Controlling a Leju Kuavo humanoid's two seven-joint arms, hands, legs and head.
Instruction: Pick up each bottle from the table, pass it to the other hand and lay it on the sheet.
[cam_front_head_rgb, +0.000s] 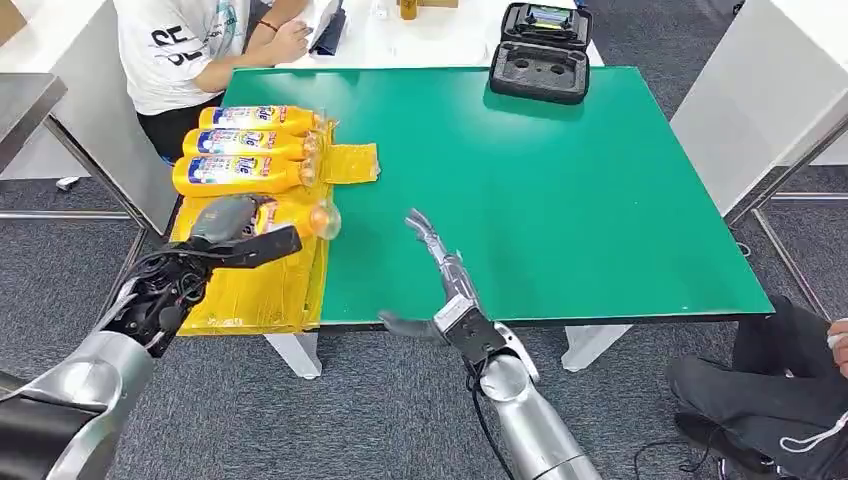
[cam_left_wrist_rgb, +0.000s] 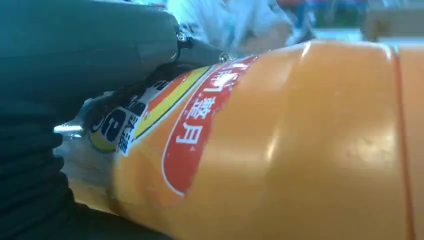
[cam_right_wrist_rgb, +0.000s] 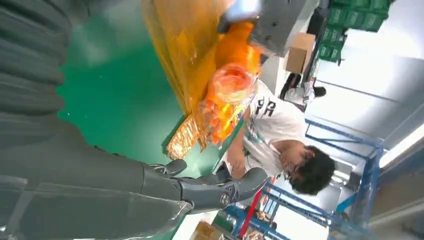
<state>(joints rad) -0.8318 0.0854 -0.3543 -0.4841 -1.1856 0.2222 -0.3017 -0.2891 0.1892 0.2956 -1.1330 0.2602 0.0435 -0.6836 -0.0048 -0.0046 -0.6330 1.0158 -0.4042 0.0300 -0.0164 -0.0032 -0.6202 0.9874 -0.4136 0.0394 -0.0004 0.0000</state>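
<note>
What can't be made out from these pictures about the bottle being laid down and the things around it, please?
- Head view: the left hand covers most of the orange plastic bottle it holds, so contact with the crinkled yellow sheet is hidden.
- Left wrist view: the bottle's ends are cut off by the edges.
- Head view: the contents of the open black case are too small to tell.
</note>
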